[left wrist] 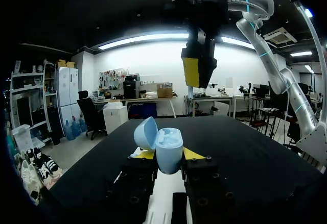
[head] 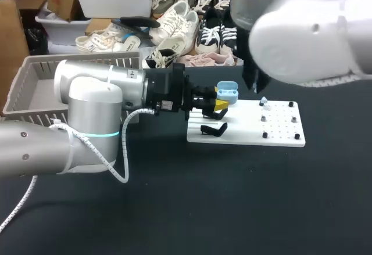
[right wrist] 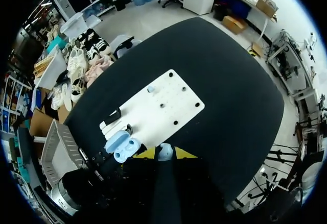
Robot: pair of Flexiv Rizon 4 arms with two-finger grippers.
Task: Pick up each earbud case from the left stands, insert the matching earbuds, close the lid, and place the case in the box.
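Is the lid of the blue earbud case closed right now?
No, the blue earbud case has its lid swung open, showing the pale inside.

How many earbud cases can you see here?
1. The light-blue earbud case, lid open, is held by the left gripper at the white board's edge; the arms may hide others.

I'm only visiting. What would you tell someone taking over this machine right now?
Left gripper: shut on the open case, near the stand.
Right gripper: shut on an earbud, to the right of the case.
Second earbud: on the board.
Done: case off its stand, lid open.
Left: insert earbuds, close lid, put case in box.
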